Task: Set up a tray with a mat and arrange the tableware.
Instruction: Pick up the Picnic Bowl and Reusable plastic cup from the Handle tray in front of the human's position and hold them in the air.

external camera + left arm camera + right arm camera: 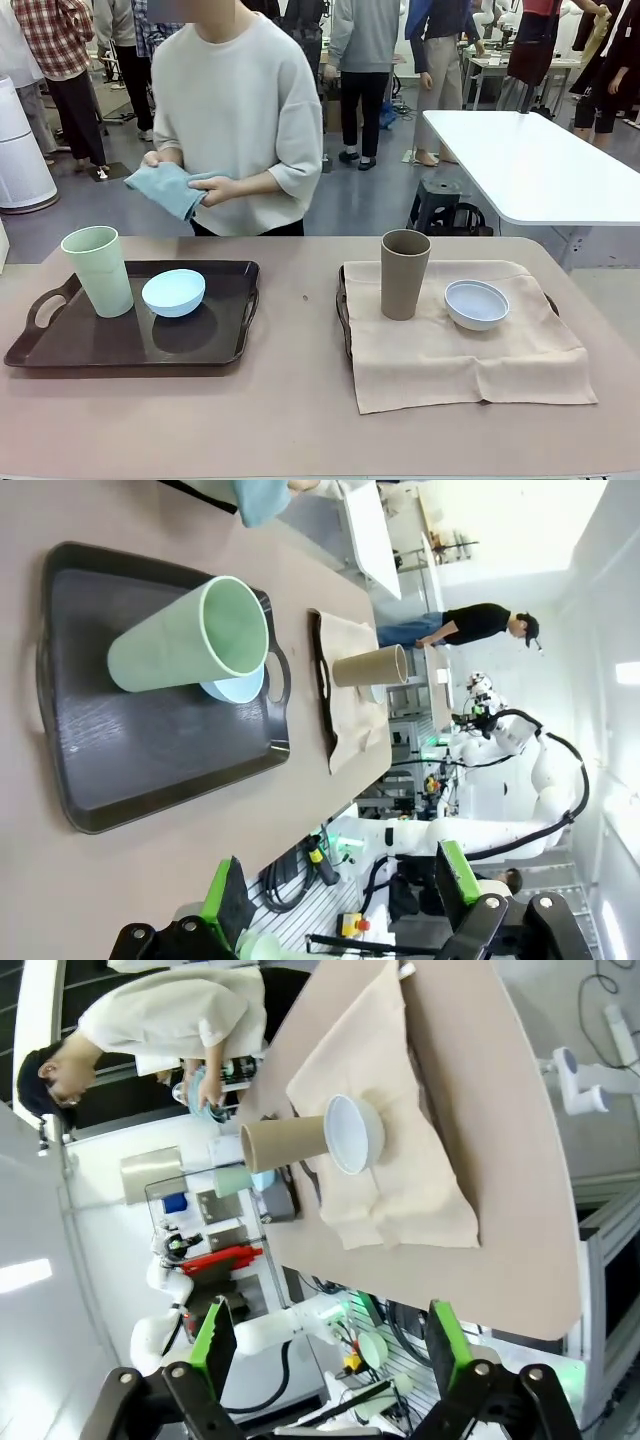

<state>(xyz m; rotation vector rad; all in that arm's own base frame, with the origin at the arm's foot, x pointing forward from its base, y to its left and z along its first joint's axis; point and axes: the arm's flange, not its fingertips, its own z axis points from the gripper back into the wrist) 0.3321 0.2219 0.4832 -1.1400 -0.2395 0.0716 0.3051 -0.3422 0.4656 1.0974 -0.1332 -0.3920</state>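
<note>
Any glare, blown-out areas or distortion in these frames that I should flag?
Front view: sharp, evenly lit; the glossy dark tray mirrors the light blue bowl. Left wrist view: rolled sideways, top right corner blown out white, the pale green tumbler flared by the wide angle. Right wrist view: also rolled, pale and washed out at the left.

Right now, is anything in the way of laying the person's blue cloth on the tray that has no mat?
Yes: the pale green tumbler and light blue bowl stand side by side on that tray.
</note>
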